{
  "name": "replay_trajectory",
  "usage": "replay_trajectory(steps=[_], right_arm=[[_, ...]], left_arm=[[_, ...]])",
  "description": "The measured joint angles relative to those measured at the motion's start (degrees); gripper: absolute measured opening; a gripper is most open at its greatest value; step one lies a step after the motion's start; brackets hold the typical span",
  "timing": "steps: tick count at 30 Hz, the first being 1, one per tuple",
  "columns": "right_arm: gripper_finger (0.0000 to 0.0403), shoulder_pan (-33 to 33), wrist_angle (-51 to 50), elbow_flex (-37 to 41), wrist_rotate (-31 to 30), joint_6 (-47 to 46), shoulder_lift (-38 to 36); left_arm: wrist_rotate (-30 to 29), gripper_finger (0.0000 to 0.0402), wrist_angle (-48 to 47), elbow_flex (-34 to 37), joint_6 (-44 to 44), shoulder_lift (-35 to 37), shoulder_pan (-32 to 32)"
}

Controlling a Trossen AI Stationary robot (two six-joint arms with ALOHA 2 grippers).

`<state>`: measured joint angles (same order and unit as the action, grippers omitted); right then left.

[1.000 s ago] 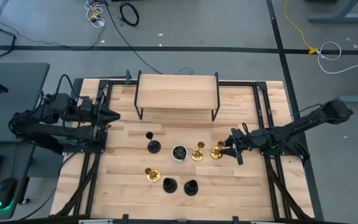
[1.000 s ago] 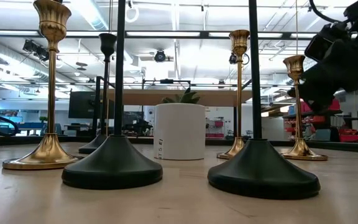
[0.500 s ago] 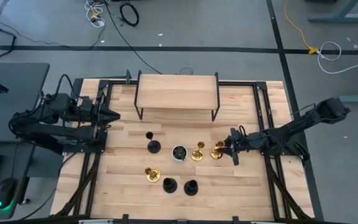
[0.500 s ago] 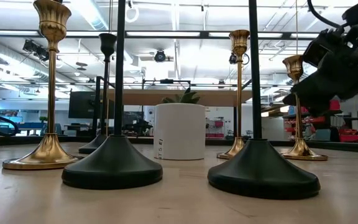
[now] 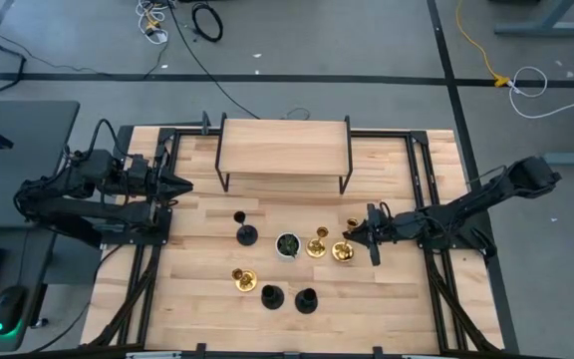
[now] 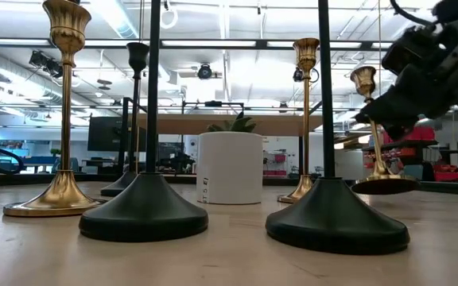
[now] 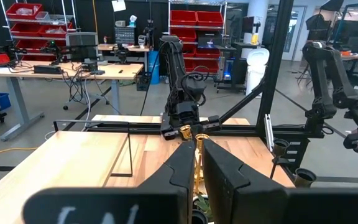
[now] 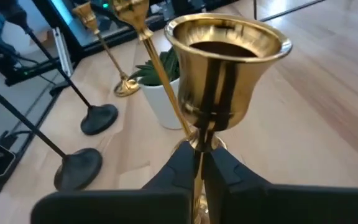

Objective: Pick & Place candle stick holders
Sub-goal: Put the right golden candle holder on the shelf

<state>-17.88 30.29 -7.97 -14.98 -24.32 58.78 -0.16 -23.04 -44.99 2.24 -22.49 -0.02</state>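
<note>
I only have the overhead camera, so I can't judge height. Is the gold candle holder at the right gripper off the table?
Observer: Yes. In the low view the gold holder is tilted, with its base just clear of the table.
Operator: Where is it gripped?
Observer: The right wrist view shows the right gripper shut on the thin stem, just under the cup.
Operator: And the left arm?
Observer: Its wrist view shows the left gripper shut with nothing between its fingers, waiting at the table's left side.
</note>
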Motion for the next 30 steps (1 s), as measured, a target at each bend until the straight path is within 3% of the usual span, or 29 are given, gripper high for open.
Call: replay_trajectory(steps=[6,9,14,20,30], right_arm=[[0.0004,1.6,-22.5,-12.4,-3.2,3.4,-0.8],[0.0004,2.4,-27.5,-18.2,-4.5,9.1,-0.9],[0.0004,5.4,-32.3,-26.4,-5.1,16.3,-2.0],[0.0004,12.4,-37.2,-34.0,-7.3,18.4,-2.3],[0.0004,31.1,-35.1,-41.0,2.7,24.6,-0.4]], left_arm=[[0.0,0.0034,0.0,0.0,0.1,0.0,0.0],[0.0,0.0034,0.0,0.0,0.1,0.0,0.0],[0.0,0.0034,0.0,0.0,0.1,0.0,0.0],[0.0,0.0034,0.0,0.0,0.1,0.0,0.0],[-0.2,0.0034,0.0,0.0,0.0,0.0,0.0]])
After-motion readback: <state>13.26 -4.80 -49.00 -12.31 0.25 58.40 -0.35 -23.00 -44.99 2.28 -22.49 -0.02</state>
